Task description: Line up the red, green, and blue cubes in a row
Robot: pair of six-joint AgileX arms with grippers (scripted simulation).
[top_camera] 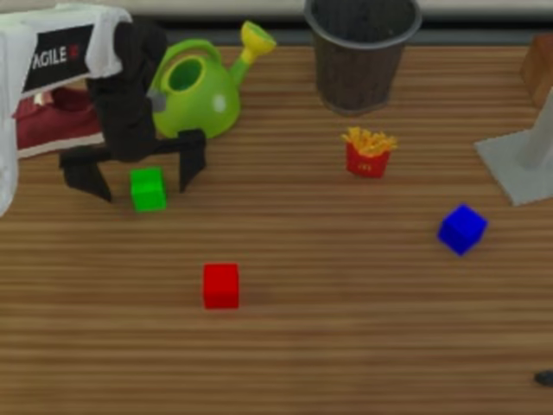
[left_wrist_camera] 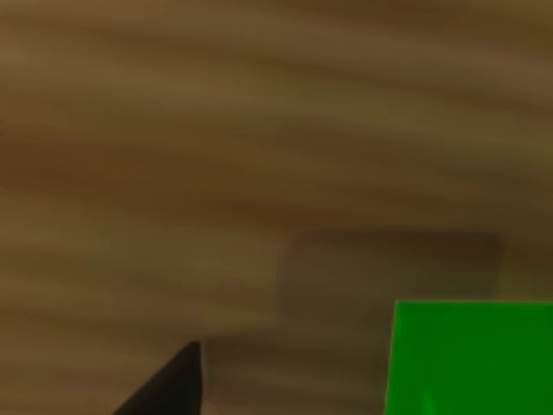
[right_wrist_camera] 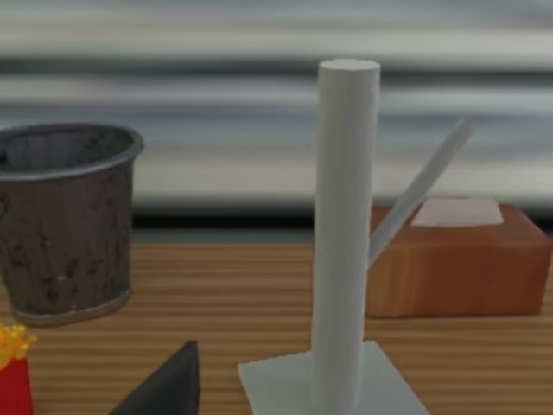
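The green cube [top_camera: 148,188] rests on the table at the left, between the two spread fingers of my left gripper [top_camera: 141,179], which is open and low around it without closing on it. In the left wrist view the green cube [left_wrist_camera: 471,359] fills a corner, well apart from one dark fingertip [left_wrist_camera: 173,385]. The red cube [top_camera: 220,285] sits alone nearer the front, right of the green one. The blue cube [top_camera: 461,229] lies turned at an angle far to the right. My right arm [top_camera: 544,378] is parked at the front right corner, with one fingertip [right_wrist_camera: 168,385] showing off to the side.
A lime-green watering can [top_camera: 194,86] stands just behind the left gripper. At the back centre is a dark bin [top_camera: 361,52], with a red carton of fries [top_camera: 369,153] in front of it. A white stand [top_camera: 518,160] and a wooden box [top_camera: 537,69] occupy the right edge.
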